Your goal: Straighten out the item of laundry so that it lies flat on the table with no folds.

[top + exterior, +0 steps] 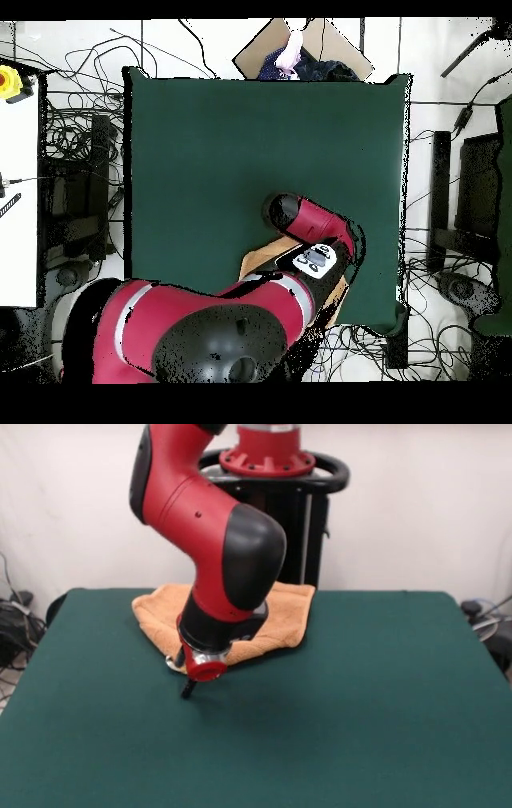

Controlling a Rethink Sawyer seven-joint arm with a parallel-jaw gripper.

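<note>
No legible text, labels or signs.

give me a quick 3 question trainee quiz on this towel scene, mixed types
1. True or false: the towel lies at the table's side nearest the pedestal.
2. In the front view the gripper is: A) well above the table B) low, by the towel's front edge C) out of sight
3. Fill in: in the overhead view the towel is mostly hidden by the ___.

Key: 1 true; 2 B; 3 arm
</note>
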